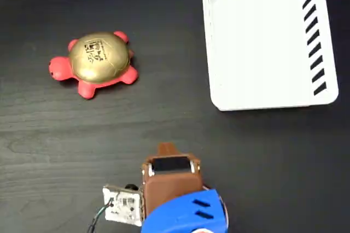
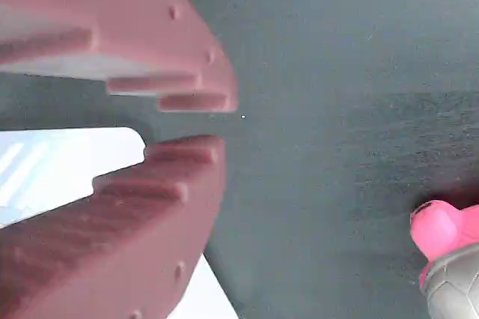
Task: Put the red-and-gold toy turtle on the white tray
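Still sitting at the start, reaching not begun. Gripper (image 2: 213, 124) barely cracked open, holding nothing. Red-and-gold toy turtle (image 1: 97, 60) lying on the dark table (image 1: 164, 118), well apart from the white tray (image 1: 262, 47). Probably needing wider jaws, then swinging over the turtle.

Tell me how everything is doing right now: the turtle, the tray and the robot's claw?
red-and-gold toy turtle: sitting upright on the dark table, untouched, not on the tray.
white tray: flat on the table, nothing in it.
gripper: nearly shut with a small gap, holding nothing, away from the turtle.
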